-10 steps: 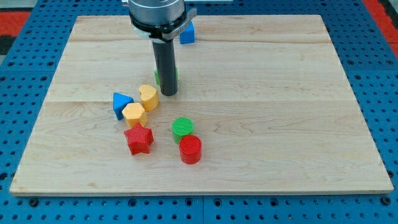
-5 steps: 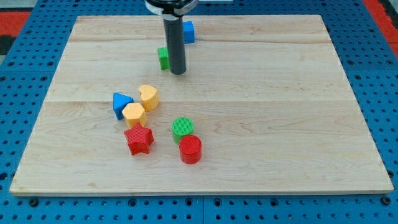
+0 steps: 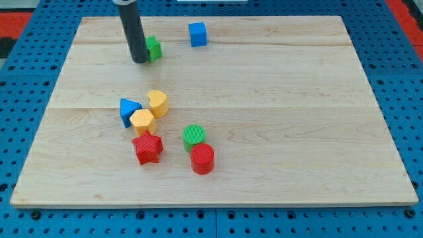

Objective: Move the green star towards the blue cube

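My tip is touching the left side of the green star, which is sitting far on the counter, left of the blue cube. No jaws exist on this rod. Pushing rightward looks next.

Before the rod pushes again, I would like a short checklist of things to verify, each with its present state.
1. My tip is on the far side of the green star from the blue cube: ok, it sits at the star's left, the cube at the star's right.
2. Tip touches the star: cannot tell, they look adjacent.
3. Path from star to cube holds no other block: ok.
4. Push line aims at the cube: not ok, the cube lies slightly nearer the view's top.
5. Star already beside the cube: not ok, a gap remains.
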You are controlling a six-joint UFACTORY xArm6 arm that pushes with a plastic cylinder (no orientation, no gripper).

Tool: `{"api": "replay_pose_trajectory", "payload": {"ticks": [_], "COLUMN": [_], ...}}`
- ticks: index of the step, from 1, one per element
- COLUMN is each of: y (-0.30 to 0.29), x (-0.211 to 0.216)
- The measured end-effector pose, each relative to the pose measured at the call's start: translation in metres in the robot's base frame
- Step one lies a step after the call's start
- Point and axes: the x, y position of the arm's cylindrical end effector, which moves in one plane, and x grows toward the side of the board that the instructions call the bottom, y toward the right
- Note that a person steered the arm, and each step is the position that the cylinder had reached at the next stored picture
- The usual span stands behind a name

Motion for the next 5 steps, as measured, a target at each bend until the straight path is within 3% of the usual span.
{"api": "replay_pose_trajectory", "payload": {"ticks": [5], "y": [0.026], "x": [-0.033]}}
